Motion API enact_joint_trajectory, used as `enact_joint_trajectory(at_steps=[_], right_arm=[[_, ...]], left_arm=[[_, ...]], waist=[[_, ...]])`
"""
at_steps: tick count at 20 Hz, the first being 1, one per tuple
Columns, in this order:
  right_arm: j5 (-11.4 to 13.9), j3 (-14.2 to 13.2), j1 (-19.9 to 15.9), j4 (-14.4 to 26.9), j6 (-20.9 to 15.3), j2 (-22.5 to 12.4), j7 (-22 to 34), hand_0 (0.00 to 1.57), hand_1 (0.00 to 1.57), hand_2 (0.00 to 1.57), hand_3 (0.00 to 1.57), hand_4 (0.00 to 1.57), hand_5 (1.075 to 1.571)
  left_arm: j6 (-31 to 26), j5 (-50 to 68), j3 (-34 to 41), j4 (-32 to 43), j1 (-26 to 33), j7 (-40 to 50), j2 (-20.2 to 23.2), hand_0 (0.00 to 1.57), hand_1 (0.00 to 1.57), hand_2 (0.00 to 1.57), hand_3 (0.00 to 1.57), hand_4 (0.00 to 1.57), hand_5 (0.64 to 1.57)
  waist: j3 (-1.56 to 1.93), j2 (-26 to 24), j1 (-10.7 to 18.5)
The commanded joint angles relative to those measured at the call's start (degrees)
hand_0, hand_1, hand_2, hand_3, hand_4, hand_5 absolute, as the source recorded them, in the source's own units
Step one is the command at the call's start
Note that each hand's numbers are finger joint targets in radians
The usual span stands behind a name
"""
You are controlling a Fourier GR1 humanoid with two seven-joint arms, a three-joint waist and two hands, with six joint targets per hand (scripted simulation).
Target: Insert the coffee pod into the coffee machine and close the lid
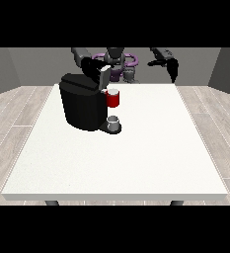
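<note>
A black coffee machine [82, 106] stands on the left half of the white table [136, 153]. Its grey lid [104, 76] is tilted up at the top right of the body. A red pod holder [113, 99] with a pale top sticks out of the machine's front, and a small grey cup [113, 121] sits on the drip base below it. The hand at the view's left [93, 66] hovers just behind and above the lid, touching or nearly touching it. The hand at the view's right [173, 67] hangs in the air over the table's far right corner, fingers pointing down, holding nothing.
The robot's torso [117, 62] with purple parts is behind the table's far edge. Wooden floor surrounds the table, grey walls behind.
</note>
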Motion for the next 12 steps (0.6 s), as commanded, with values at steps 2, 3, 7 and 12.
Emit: enact_joint_trajectory(at_steps=[2, 3, 7, 12], right_arm=[[1.92, 0.89, -2.44, 1.08, -0.17, -0.18, 2.73, 0.0, 0.0, 0.0, 0.0, 0.0, 1.571], [1.79, 0.94, -4.74, 0.35, 0.45, -0.4, 3.39, 0.0, 0.0, 0.0, 0.0, 0.06, 1.571], [4.83, 2.28, -5.9, 1.74, -2.03, 1.13, 0.1, 0.0, 0.0, 0.0, 0.0, 0.15, 1.571], [5.63, -0.16, -9.29, 5.78, -4.15, 0.41, -1.02, 0.0, 0.0, 0.0, 0.0, 0.12, 1.571]], left_arm=[[-1.27, 0.51, -0.61, 0.23, 2.72, -1.09, 0.42, 0.0, 0.0, 0.0, 0.0, 0.18, 1.571], [-0.18, 1.71, 0.54, 1.0, -0.91, 1.96, 0.65, 0.0, 0.0, 0.0, 0.0, 0.17, 1.571], [-0.58, -0.2, -2.06, 0.26, -0.64, -3.58, -0.34, 0.0, 0.0, 0.0, 0.0, 0.0, 1.571], [-0.92, -0.34, -4.89, -3.89, -0.17, -3.77, -1.88, 0.0, 0.0, 0.0, 0.0, 0.19, 1.571]], waist=[[0.05, -1.73, 1.5], [0.05, -1.45, 0.49], [0.05, 0.72, 1.05], [0.06, 2.46, 4.75]])
